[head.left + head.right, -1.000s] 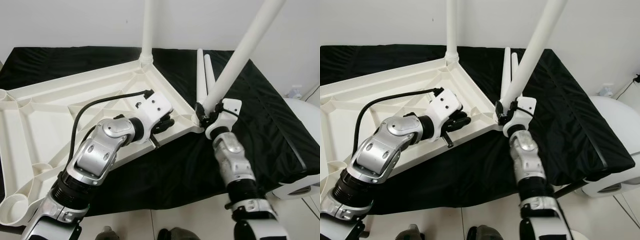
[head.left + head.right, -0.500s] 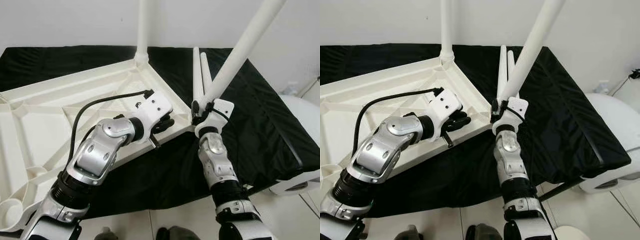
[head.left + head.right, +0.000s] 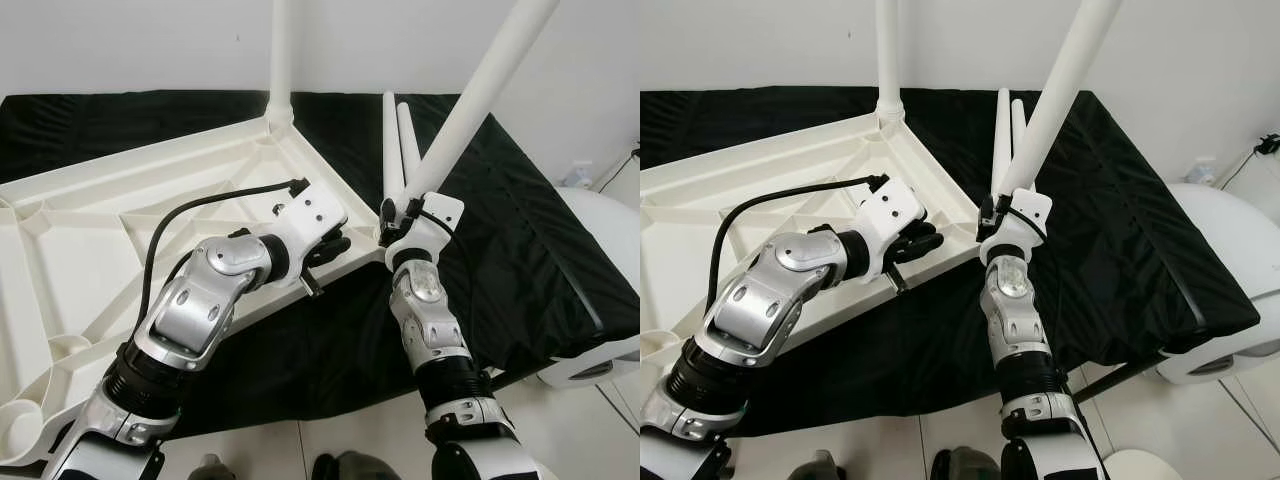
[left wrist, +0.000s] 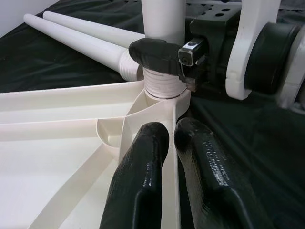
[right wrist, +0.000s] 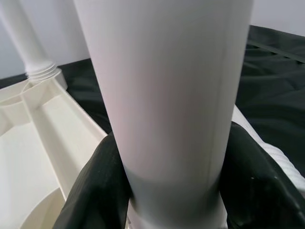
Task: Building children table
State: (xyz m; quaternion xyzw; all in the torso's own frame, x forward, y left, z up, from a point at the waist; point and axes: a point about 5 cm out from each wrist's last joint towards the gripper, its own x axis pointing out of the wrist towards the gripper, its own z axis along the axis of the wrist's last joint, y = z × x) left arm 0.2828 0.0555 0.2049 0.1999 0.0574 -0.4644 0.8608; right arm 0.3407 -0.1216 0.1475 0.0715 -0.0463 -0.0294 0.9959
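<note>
Two tools (image 3: 335, 248) (image 3: 392, 222), tabletop (image 3: 120, 215), leg (image 3: 470, 105)

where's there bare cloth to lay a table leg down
Free: black cloth right of the two loose legs, out to its edge. Crowded: the near tabletop corner, where the left gripper hovers over the rim and right gripper clamps the held leg.

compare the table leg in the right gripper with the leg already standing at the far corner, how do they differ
The leg in the right gripper leans; the far corner leg stands upright. The held leg is gripped near its base at the near corner socket of the tabletop; the far leg stands free, untouched. Both are white, round, and threaded at the bottom.
</note>
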